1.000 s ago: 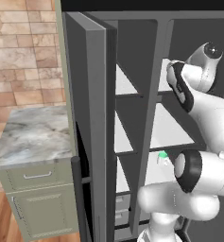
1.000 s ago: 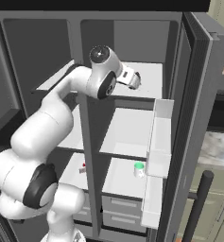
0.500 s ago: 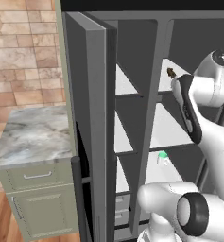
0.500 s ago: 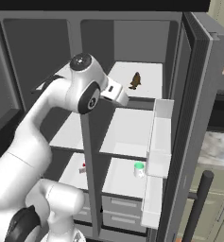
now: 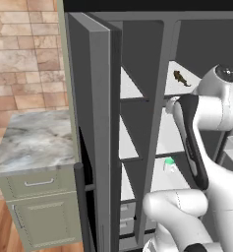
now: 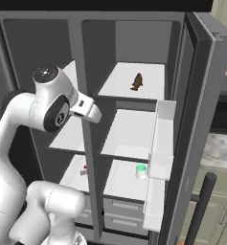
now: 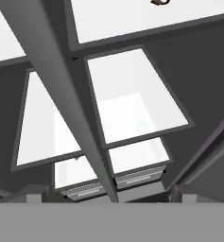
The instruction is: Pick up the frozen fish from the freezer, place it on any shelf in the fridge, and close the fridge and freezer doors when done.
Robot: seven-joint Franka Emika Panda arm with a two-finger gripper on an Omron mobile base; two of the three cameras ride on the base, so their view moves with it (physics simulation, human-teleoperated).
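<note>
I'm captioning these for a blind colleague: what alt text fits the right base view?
The frozen fish lies on the fridge's top shelf, both doors open. The white arm bends in front of the divider, and a white mug with a green inside stands on the lowest shelf.

You get flat, even rendered light with no visible lamp and no glare anywhere. The wide white rectangular shelf boards (image 6: 134,81) read as the brightest surfaces, almost washed out, while the dark grey inner walls of the tall unit (image 6: 98,40) fall to dull shade toward 12 o'clock. The tiny dark brown fish lump (image 6: 137,81) casts barely any shadow on its board. Edges look soft and slightly pixelated in both base views. The mottled grey marble countertop (image 5: 34,140) at 9 o'clock is smeared, its veining blurry. In the hand view, straight lines stay straight; the lower white shelves (image 7: 127,113) look hazy.
</note>
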